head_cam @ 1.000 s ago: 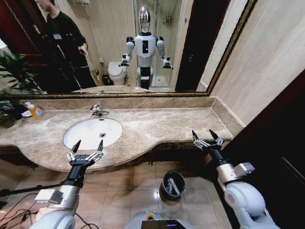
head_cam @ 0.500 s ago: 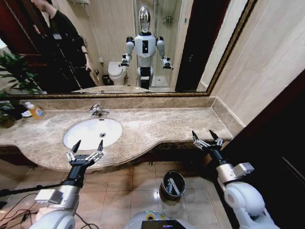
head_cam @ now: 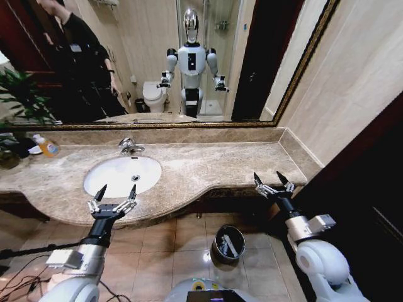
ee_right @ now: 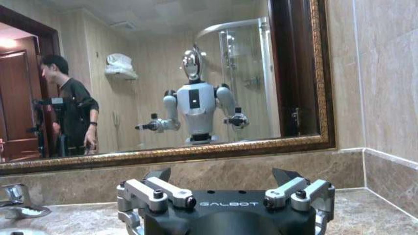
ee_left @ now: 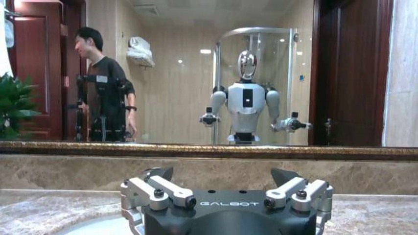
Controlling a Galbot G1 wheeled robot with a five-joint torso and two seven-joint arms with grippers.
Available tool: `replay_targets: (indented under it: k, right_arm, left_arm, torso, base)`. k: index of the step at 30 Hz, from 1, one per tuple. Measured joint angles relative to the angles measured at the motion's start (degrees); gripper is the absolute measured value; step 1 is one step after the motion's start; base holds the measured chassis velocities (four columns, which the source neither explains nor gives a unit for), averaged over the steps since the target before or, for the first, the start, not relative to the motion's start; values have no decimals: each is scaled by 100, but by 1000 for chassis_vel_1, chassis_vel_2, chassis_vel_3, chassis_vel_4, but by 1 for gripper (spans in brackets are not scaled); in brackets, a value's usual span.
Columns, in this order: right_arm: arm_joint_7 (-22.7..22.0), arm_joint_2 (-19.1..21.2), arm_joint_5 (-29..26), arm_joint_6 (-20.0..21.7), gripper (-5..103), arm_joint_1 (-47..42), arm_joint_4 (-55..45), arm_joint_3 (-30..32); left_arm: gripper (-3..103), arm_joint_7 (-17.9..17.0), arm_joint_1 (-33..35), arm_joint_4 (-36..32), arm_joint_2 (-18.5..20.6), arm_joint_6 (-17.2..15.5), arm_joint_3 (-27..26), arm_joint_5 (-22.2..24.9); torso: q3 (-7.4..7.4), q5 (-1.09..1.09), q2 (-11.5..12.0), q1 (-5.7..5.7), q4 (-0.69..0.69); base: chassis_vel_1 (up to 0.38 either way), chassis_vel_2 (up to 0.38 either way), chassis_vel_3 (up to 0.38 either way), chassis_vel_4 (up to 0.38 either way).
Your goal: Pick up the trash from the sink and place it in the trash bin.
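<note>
Marble counter holds the sink, faucet and bottle; bin stands on tiled floor

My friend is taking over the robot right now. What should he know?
Left hand: open, empty, at the counter edge in front of the sink.
Right hand: open, empty, at the counter's right end.
Trash bin: on the floor between the arms, with a pale strip inside.
Done: no trash can be seen in the basin.
Left: check the basin up close.
</note>
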State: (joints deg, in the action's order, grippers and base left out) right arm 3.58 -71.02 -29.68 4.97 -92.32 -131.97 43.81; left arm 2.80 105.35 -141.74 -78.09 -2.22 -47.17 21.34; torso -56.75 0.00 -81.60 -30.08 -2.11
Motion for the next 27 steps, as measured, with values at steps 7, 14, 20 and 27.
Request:
replay_targets:
  k: [7,14,20,27]
  right_arm:
    - [0,0,0,-1,100,0,3,0]
    - [0,0,1,-1,100,0,3,0]
    - [0,0,1,-1,100,0,3,-1]
    - [0,0,1,-1,100,0,4,-1]
  left_arm:
    - [100,0,0,0,0,0,0,0]
    - [100,0,0,0,0,0,0,0]
    - [100,0,0,0,0,0,0,0]
    - [100,0,0,0,0,0,0,0]
  torso:
    - [0,0,0,0,0]
    - [0,0,0,0,0]
    - [0,0,0,0,0]
    - [0,0,0,0,0]
  base:
    - [0,0,0,0]
    - [0,0,0,0]
    - [0,0,0,0]
    - [0,0,0,0]
